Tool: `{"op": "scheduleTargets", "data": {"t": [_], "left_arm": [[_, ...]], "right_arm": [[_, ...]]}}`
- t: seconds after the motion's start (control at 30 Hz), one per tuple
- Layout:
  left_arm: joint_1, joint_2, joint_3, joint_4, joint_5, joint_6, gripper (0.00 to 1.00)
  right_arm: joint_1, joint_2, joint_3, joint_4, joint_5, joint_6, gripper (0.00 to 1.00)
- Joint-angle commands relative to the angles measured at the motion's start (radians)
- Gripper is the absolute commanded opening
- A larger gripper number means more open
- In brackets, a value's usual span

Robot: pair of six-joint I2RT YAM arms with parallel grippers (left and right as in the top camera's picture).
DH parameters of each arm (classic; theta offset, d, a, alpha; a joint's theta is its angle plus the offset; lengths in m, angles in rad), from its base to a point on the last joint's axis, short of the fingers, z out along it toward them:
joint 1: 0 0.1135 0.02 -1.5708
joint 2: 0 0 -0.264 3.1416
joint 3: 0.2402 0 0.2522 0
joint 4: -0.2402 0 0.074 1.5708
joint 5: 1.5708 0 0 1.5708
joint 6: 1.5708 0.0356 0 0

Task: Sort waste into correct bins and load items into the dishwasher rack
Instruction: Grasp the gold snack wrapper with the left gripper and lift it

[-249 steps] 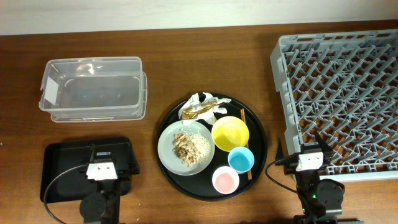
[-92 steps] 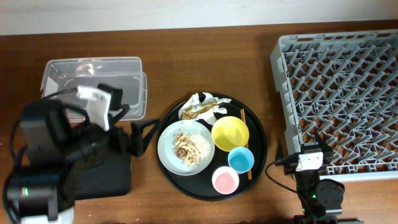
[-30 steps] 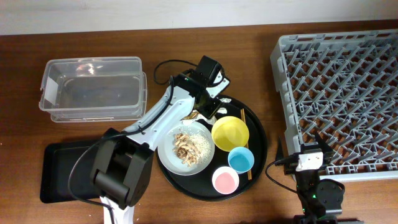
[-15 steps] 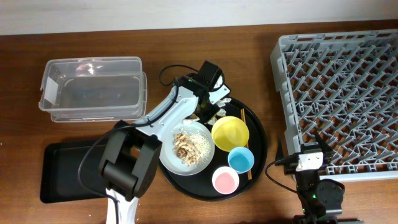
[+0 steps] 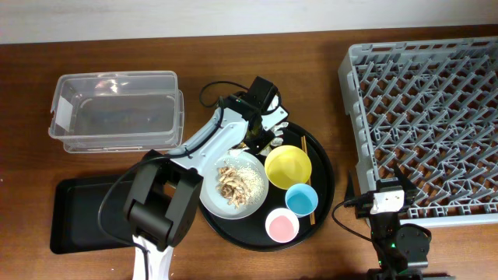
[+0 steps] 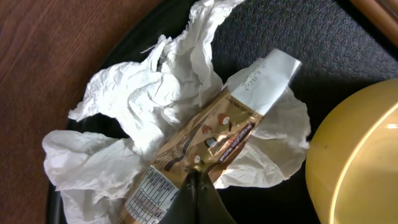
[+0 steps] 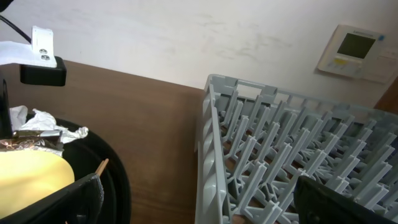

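**Waste sorting: the left gripper [image 6: 196,186] had pinched shut on the wrapper [image 6: 205,140].**
Its fingertips met on the wrapper's near edge. The wrapper lay across the crumpled paper [image 6: 143,106] at the back-left rim of the round tray [image 6: 348,62], just beside the bowl [image 6: 367,162]. The next move likely called for a straight lift, watching whether the paper came up too. Then would come a carry left to a bin, probably the tub [image 5: 117,113], well apart on the desk [image 5: 257,70]. The right gripper [image 7: 198,180] stood open and empty by the near corner of the rack [image 7: 261,143].
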Motion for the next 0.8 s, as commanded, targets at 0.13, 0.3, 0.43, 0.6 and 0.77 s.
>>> {"op": "scheduleTargets", "data": {"t": [0.13,0.3,0.43,0.6,0.77], "left_arm": [[-0.001,-0.013,0.011,-0.012,0.015,-0.007,0.0],[-0.001,-0.029,0.011,-0.036,0.014,-0.006,0.36],[-0.001,-0.028,0.009,-0.057,0.014,0.059,0.56],[-0.001,-0.026,0.008,-0.049,-0.042,0.07,0.83],[-0.001,-0.01,0.008,-0.041,-0.069,0.07,0.74]], "right_arm": [[-0.005,-0.003,-0.005,-0.004,-0.009,0.005,0.99],[-0.005,-0.003,-0.005,-0.004,-0.009,0.005,0.98],[-0.005,-0.003,-0.005,-0.004,-0.009,0.004,0.99],[-0.005,-0.003,-0.005,-0.004,-0.009,0.004,0.99],[-0.005,-0.003,-0.005,-0.004,-0.009,0.004,0.98]]}}
